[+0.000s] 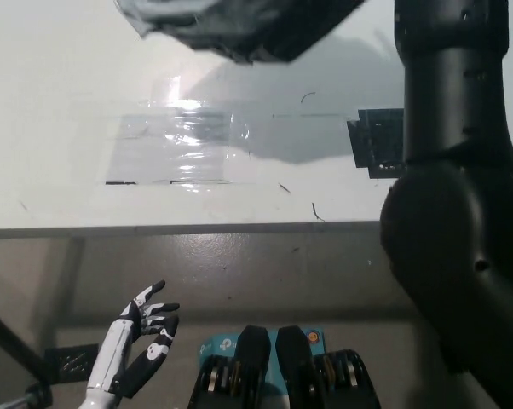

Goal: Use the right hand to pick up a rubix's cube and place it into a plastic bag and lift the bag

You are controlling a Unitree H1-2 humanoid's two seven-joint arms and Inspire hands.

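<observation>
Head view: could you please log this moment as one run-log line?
bag: lifted off table, at top edge | cube: not visible | right hand: out of view, arm raised | left hand: open, resting lower left

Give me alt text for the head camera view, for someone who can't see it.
A grey plastic bag hangs lifted above a white table, only its underside showing at the picture's top edge, beside the robot's black right arm, whose hand is out of view. Clear film is taped flat on the table, and the white left hand rests open below the table edge, lower left.
</observation>
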